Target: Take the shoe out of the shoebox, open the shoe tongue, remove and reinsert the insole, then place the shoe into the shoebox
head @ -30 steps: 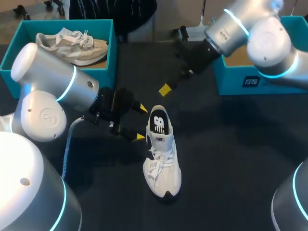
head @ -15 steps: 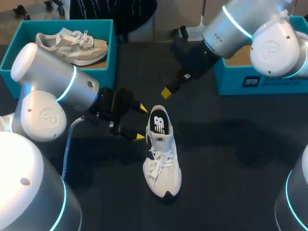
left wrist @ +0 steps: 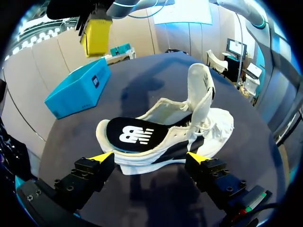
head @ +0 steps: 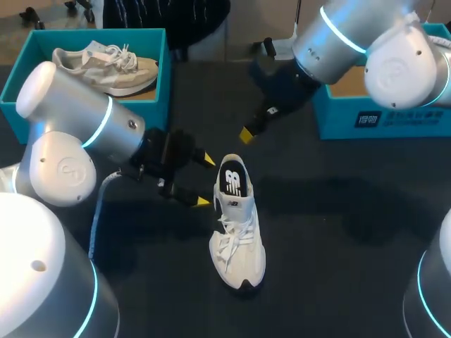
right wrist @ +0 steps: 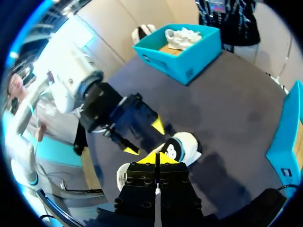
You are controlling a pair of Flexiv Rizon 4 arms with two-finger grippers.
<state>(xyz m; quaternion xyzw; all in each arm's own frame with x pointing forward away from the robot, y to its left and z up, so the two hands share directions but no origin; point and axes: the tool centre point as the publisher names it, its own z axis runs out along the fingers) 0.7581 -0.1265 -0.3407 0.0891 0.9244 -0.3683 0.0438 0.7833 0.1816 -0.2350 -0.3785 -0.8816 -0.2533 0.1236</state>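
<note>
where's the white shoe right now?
Head view: the white shoe lies at the middle of the table, heel just ahead of the open left gripper; the right gripper hangs beyond the heel.

Robot lab, left arm point(head: 70, 134), right arm point(head: 366, 42), teal shoebox point(head: 338, 116), dark table point(head: 338, 211)

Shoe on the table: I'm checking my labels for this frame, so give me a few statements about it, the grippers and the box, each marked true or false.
1. The shoe stands on the table. True.
2. The left gripper is shut on the heel. False: it is open, its fingers apart by the heel.
3. The right gripper is shut and holds nothing. True.
4. The left box is empty. False: a second shoe lies in it.
5. The insole lies on the table beside the shoe. False: it is inside the shoe.
</note>
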